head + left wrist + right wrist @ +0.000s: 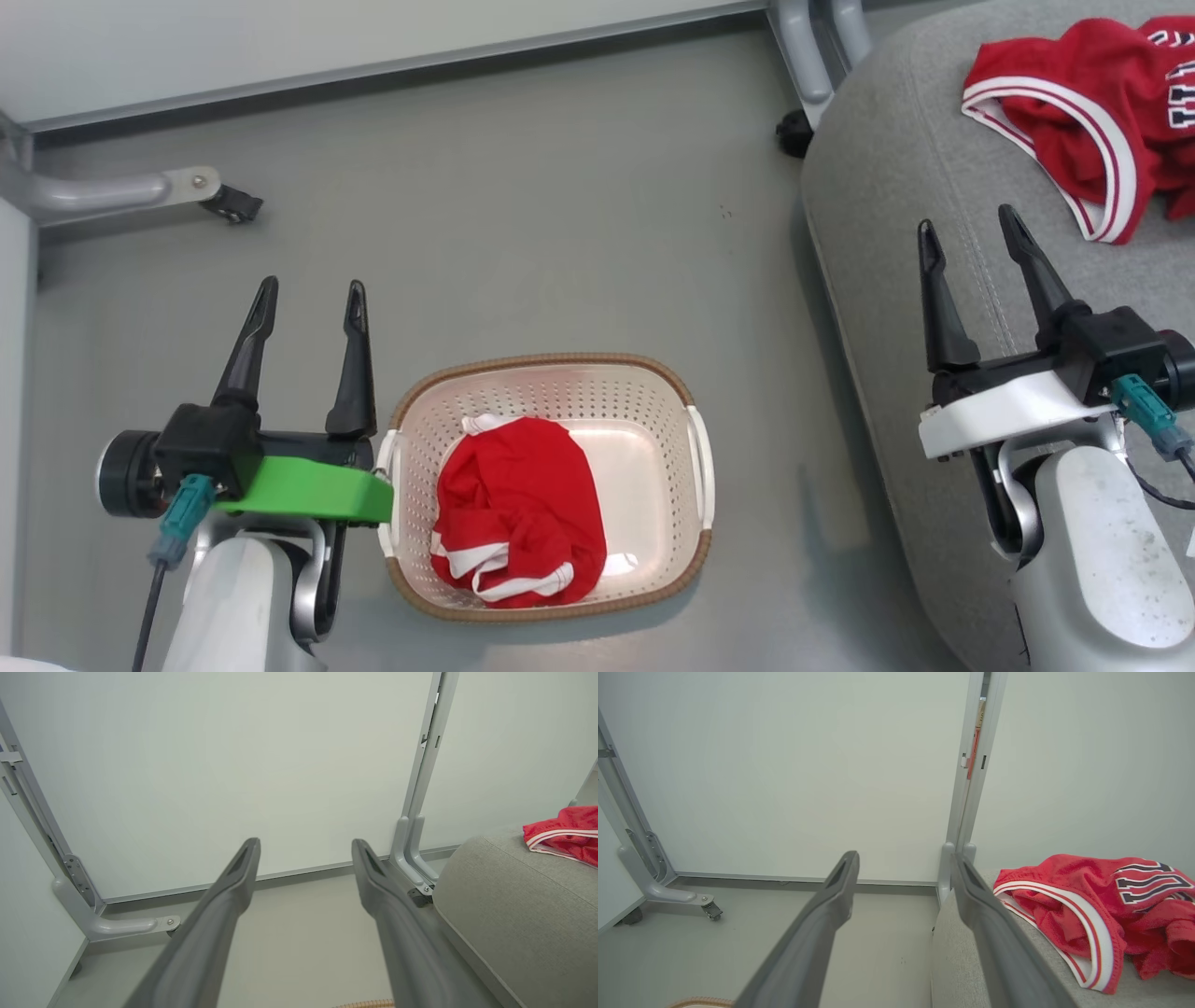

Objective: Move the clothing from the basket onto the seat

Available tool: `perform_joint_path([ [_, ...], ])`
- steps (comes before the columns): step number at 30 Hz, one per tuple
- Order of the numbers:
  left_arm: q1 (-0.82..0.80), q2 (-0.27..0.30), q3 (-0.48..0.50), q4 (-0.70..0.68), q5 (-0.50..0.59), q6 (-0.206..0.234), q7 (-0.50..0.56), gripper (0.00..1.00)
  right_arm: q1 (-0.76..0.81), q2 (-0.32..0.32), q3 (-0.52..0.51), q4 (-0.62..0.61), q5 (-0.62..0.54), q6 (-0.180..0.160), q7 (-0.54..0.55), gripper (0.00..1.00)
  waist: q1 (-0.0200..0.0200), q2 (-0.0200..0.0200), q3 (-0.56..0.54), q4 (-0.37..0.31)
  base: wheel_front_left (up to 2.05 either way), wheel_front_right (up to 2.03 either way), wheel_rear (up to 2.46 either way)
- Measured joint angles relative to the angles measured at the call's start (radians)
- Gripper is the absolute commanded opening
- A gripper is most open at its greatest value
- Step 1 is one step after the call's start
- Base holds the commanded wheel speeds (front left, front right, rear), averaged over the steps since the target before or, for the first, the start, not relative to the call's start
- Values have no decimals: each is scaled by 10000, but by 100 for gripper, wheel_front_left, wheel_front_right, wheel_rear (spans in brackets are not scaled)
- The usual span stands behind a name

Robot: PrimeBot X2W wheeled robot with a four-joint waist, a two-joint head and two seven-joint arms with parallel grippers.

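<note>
Looking down, head view: the basket [546, 359] stands on the grey floor [523, 215], with a crumpled red garment [518, 504] lying in its left half. The left gripper [313, 291] hangs just left of the basket, fingers spread wide and empty. The right gripper [969, 222] is over the edge of the seat [887, 187], equally wide and empty. A red jersey [1083, 112] with striped trim lies on the seat beyond it, clear of the fingers.

Left wrist view: the left gripper [306, 845] points, spread wide, at a pale wall panel [233, 765]. The seat [509, 914] and an edge of the jersey [567, 830] are at right.

Right wrist view: the right gripper [906, 857] is wide apart with nothing between its fingers. The jersey [1087, 896] lies bunched on the seat [957, 961] just beside the right-hand finger; whether they touch cannot be told.
</note>
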Motion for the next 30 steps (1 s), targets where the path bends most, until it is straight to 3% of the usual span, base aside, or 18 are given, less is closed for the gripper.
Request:
perform_joint_path([
  [13,854,-288,932,-245,366,-165,0,100,1014,209,811,-1014,-90,0,-2,100,0,0,-1195,1012,0,0,0],
  [30,1431,-385,905,-290,518,-236,0,100,2645,219,669,-1515,176,0,-2,100,0,0,-1698,1087,0,0,0],
])
